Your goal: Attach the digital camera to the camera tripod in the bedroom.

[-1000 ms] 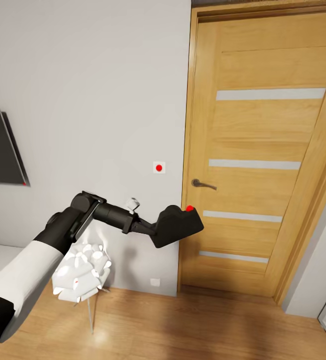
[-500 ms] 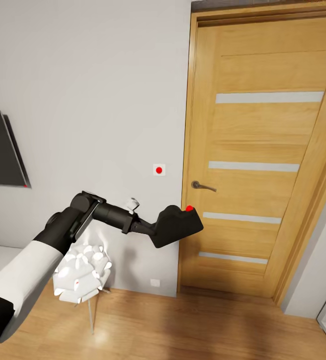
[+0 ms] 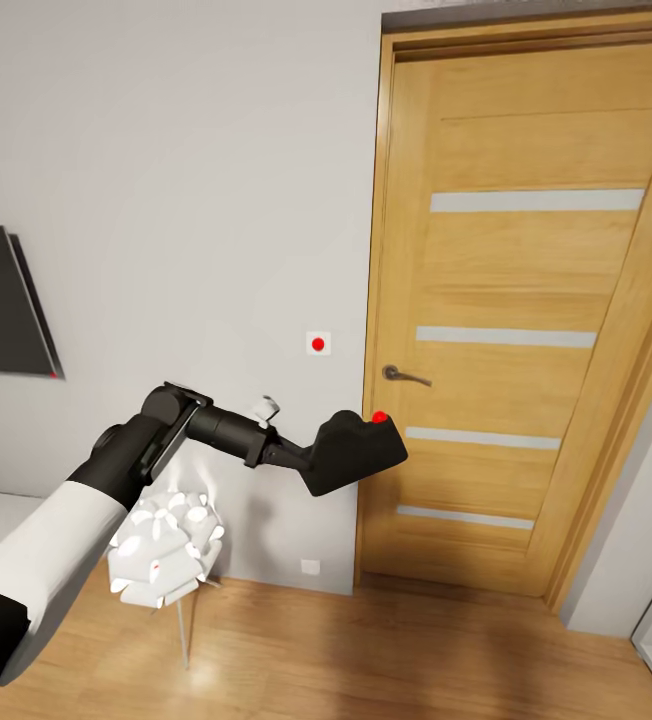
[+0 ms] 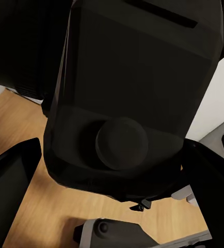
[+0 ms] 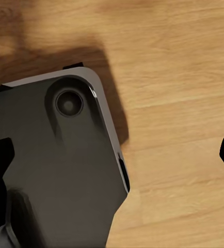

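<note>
We have the camera (image 3: 354,452) clamped in our left fingers (image 4: 11,178), held up near the door (image 3: 526,330); right fingers' state we cannot tell; pickup done, finding the tripod and attaching left.

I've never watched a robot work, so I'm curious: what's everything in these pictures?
digital camera: one, black with red button, held out before the door
door: one, light wood with pale stripes, shut, right of centre
door handle: one, dark metal, door's left edge
wall switch: one, white with red dot, beside the door frame
flower-shaped lamp: one, white, standing on the floor under the arm
dark panel: one, on the wall at far left
left arm: one, white and black, its jaws closed on the camera
</note>
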